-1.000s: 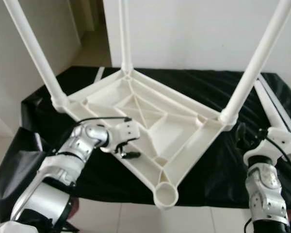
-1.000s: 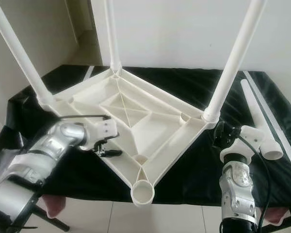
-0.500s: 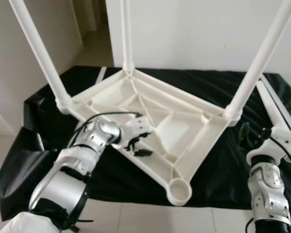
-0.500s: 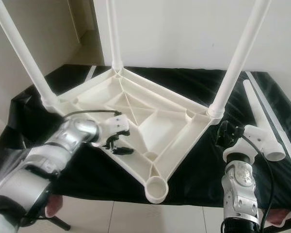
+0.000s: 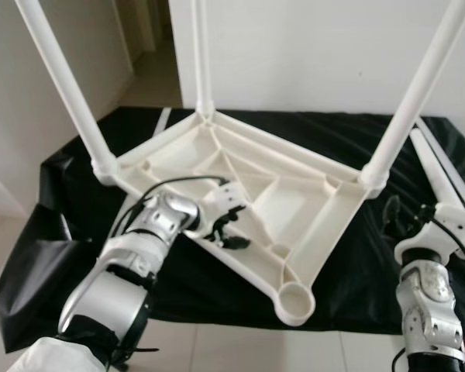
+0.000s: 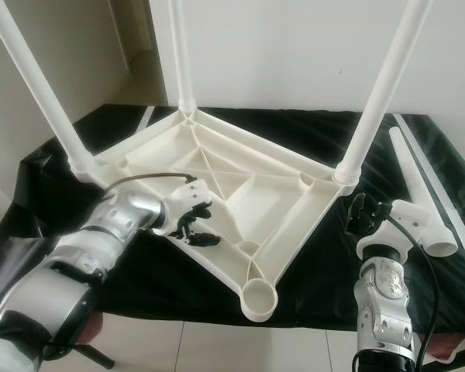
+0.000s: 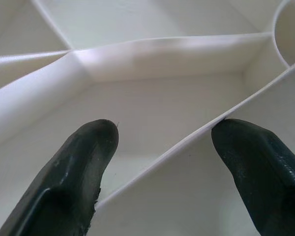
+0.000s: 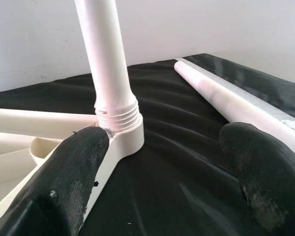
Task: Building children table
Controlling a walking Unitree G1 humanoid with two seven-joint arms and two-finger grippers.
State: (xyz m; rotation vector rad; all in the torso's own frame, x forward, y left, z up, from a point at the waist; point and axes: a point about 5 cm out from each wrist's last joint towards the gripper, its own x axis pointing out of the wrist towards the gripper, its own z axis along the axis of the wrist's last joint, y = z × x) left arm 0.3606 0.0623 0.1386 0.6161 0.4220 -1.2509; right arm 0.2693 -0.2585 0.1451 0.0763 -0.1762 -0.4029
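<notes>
Upturned tabletop on a cloth, three legs standing up from its corners, loose leg lying to its right, left gripper at its near-left edge, right gripper beside its right corner.

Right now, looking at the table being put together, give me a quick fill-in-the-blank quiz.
1. The upside-down tabletop has ___ legs screwed in.
2. The loose leg lies on the ___ cloth.
3. The left gripper straddles the tabletop's ___.
4. The nearest corner socket is ___.

Missing: three; black; inner rib; empty
</notes>
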